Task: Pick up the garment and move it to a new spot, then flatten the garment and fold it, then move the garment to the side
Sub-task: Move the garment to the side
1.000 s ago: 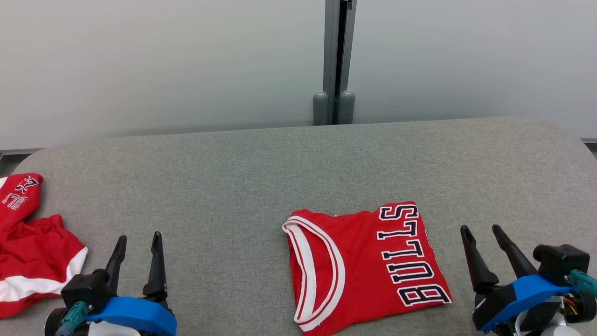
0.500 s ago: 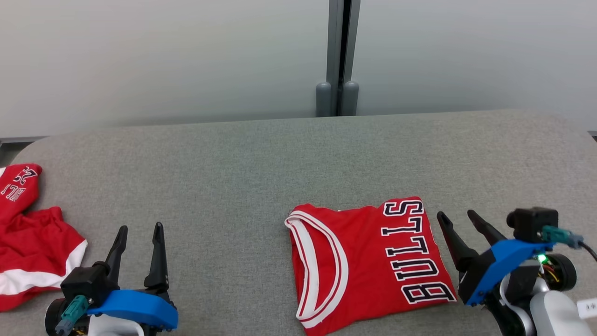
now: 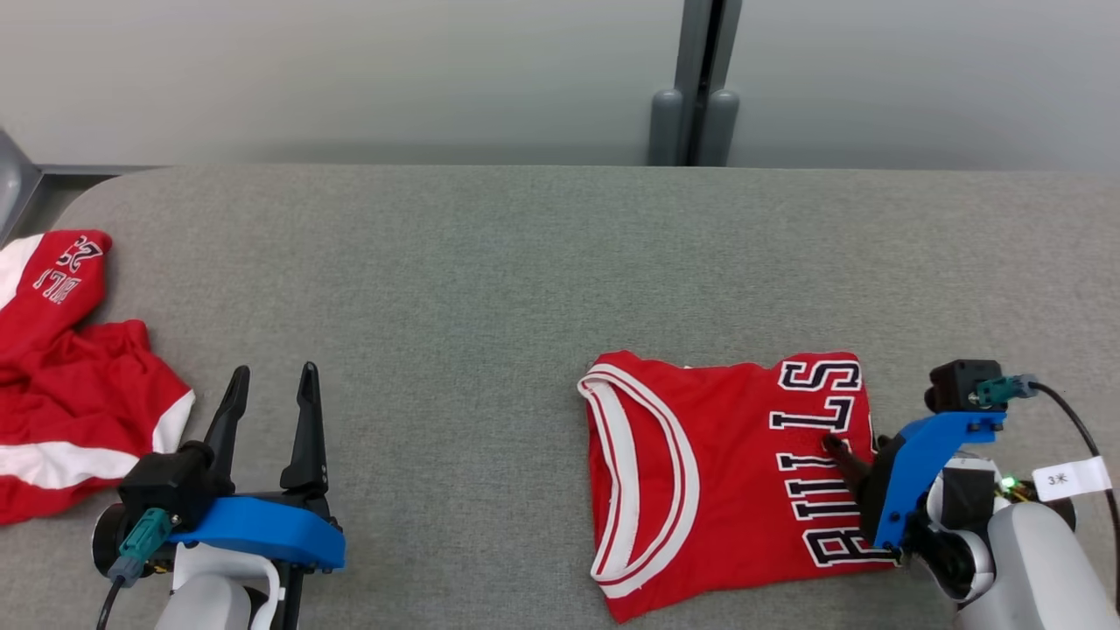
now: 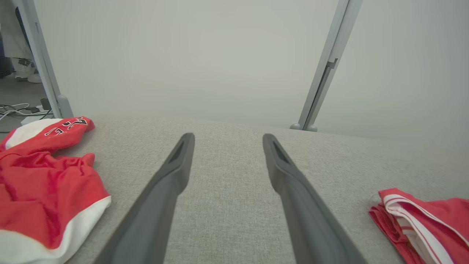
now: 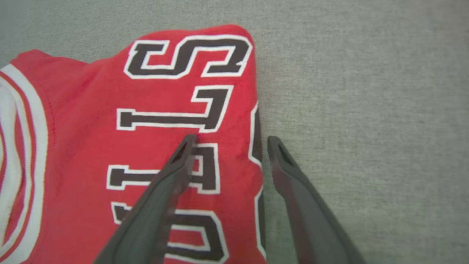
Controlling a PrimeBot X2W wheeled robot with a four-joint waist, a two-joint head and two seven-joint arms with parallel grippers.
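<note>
One garment (image 3: 700,472), a red jersey folded into a neat rectangle, is seen lying flat on the grey surface (image 3: 490,280) toward four o'clock in the head view, with its lettering (image 3: 818,464) along the three o'clock edge. That edge is straddled by the right hand (image 5: 231,138), which is spread and grasping nothing. One finger is set over the lettering and the other beyond the hem, over bare surface. Folding is judged complete, so the move to the side is taken to be the step in hand. A descent is called for next, with every layer at the edge pinched together so that the fold is not opened. At seven o'clock the left hand (image 3: 274,372) is released and empty, and a crumpled jersey (image 3: 79,385) lies at nine o'clock.
</note>
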